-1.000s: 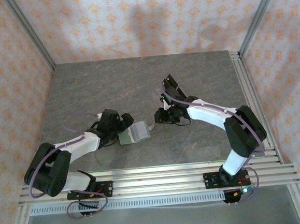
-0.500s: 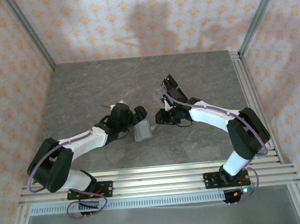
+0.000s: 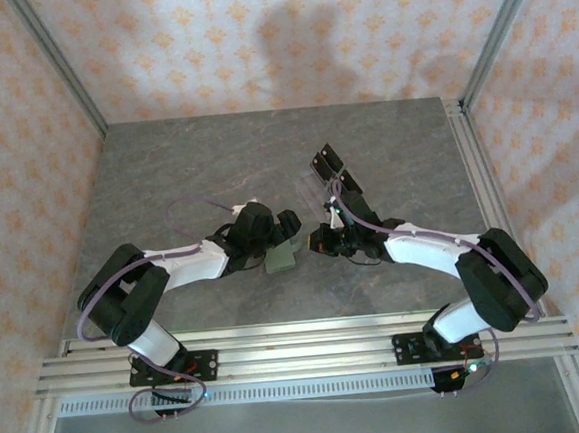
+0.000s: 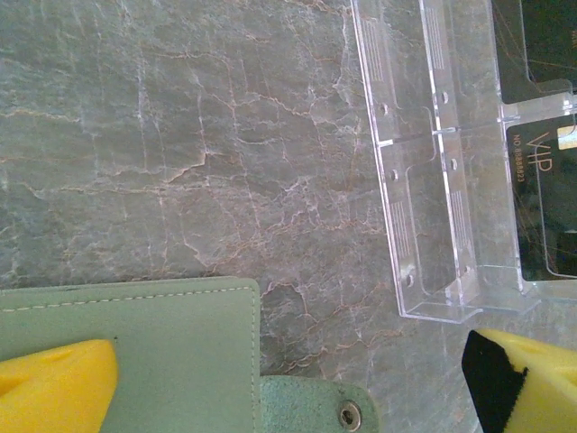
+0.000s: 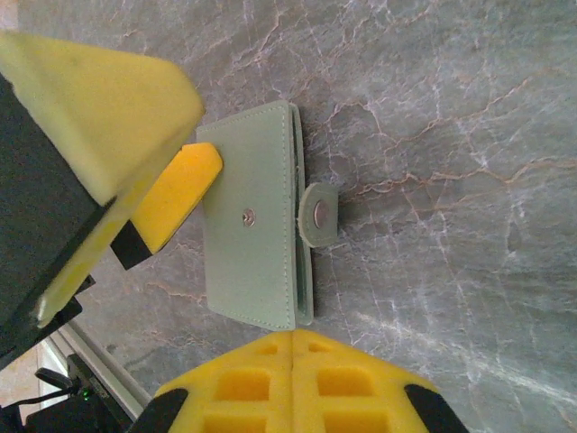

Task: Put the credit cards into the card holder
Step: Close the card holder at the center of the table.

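The left gripper is standing spread as wide as it goes and gripping nothing. One of its yellow foam pads is hanging over a corner of the small sage-green, stitched, leather-look card holder; whether it is pressing down I cannot tell. The other pad is hanging over the bare grey marbled table. The card holder is lying flat and folded shut, partly inside the open jaws, with its little rounded snap tab sticking out unfastened into the gap between the pads. The right gripper is pinched fully shut on nothing, its joined tips sitting just beside one short end of the holder; contact there is unclear. Beyond the left gripper's free pad a clear plastic compartment tray is sitting, and the dark rectangular credit cards with pale "VIP" lettering are showing through its far side, well apart from both grippers. The holder is probably light and limp and likely to skate on the smooth stone, so it is asking to be pinned flat by one pad while the cover is lifted at the tab edge. The cards look thin, stiff and slick and are lying flat, offering little to pinch; a raised short edge seems the best place to take hold.
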Motion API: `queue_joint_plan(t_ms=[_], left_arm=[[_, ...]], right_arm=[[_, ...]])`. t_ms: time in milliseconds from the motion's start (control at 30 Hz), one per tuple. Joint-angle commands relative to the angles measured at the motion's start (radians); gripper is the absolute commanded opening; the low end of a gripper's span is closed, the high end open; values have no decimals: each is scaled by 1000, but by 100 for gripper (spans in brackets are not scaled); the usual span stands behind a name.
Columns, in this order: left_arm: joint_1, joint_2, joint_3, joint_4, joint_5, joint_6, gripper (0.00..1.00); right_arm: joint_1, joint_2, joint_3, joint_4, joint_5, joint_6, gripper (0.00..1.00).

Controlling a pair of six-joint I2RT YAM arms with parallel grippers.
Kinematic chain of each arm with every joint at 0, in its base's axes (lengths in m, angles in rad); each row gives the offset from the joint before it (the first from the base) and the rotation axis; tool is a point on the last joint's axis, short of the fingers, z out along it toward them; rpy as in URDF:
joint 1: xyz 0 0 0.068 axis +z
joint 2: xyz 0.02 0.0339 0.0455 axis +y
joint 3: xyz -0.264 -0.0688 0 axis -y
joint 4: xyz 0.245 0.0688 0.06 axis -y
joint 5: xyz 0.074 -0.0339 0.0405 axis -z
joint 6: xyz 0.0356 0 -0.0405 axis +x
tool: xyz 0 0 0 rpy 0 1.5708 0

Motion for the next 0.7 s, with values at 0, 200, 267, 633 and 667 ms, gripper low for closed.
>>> queue_joint_plan(t_ms=[0, 200, 267, 633, 667], left_arm=[[-15, 8, 13, 11, -35, -27, 100], [-17, -10, 5, -12, -50, -26, 100], [-16, -13, 5, -17, -53, -24, 100], [-17, -21, 43, -42, -61, -19, 100], [-17, -28, 56, -57, -68, -13, 100]], right_arm=[[38, 25, -8, 174, -4, 59, 0], [81, 134, 2, 271, 9, 88, 0], [92, 164, 6, 286, 8, 93, 0], [111, 279, -4, 321, 13, 126, 0], [111, 283, -6, 321, 17, 127, 0]])
